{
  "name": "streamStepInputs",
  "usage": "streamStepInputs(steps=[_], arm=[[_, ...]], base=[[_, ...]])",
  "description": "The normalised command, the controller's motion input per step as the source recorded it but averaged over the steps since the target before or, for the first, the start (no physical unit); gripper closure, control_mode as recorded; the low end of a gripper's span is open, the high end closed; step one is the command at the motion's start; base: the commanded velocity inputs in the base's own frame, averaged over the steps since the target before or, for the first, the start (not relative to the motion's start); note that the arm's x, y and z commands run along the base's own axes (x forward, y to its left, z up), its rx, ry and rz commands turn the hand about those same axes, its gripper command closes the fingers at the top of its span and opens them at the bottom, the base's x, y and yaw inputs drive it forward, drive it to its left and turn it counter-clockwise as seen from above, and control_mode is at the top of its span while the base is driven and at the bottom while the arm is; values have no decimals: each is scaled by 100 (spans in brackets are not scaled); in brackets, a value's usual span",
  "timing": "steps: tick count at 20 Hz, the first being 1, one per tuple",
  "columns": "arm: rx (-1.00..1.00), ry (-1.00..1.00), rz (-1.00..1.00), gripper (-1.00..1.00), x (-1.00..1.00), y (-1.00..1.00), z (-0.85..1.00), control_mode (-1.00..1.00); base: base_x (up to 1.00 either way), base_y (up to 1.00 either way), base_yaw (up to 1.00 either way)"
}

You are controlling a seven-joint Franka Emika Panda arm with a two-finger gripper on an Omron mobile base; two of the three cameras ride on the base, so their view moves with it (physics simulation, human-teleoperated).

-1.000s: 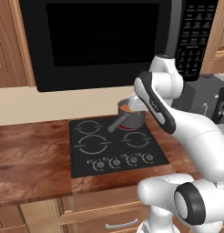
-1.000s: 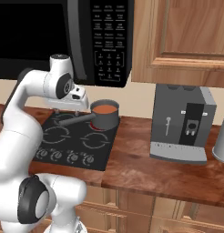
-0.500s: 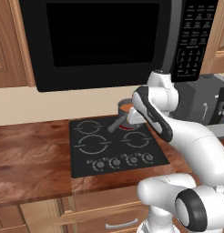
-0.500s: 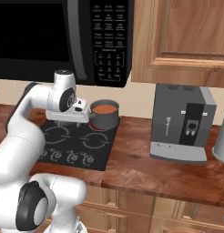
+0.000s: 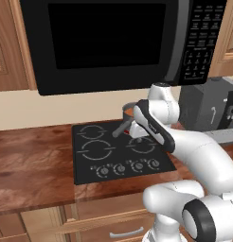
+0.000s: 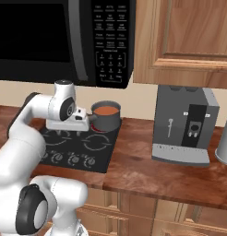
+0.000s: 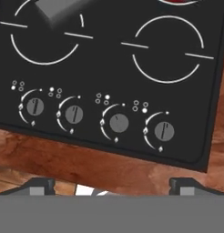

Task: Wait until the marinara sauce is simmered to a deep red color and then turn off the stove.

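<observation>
The tool [image 7: 112, 184] stands wide apart and holds nothing above the front edge of the stove [image 7: 109, 59], over its row of four knobs [image 7: 118, 123], while the sauce [image 6: 105, 110], orange-red, sits in the saucepan [image 6: 106, 120] on the back right burner, under the microwave [image 6: 64, 37].

Flat black glass stove [image 6: 99, 154] set in wooden counter [image 6: 147, 168]; dark long-handled saucepan [image 6: 106, 120] on burner at 1 o'clock; grey coffee machine [image 6: 184, 124] at 3 o'clock; black microwave [image 6: 64, 39] above.
</observation>
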Motion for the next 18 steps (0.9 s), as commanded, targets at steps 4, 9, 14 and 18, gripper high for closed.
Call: streamStepInputs(steps=[4,9,14,18], arm=[[-2,0,5,-100,0,1,-36,-100],[-1,0,7,-100,6,0,-31,-100],[0,0,9,-100,10,0,-35,-100],[0,0,12,-100,3,0,-36,-100]], base=[[0,0,0],[0,0,0],[0,0,0],[0,0,0]])
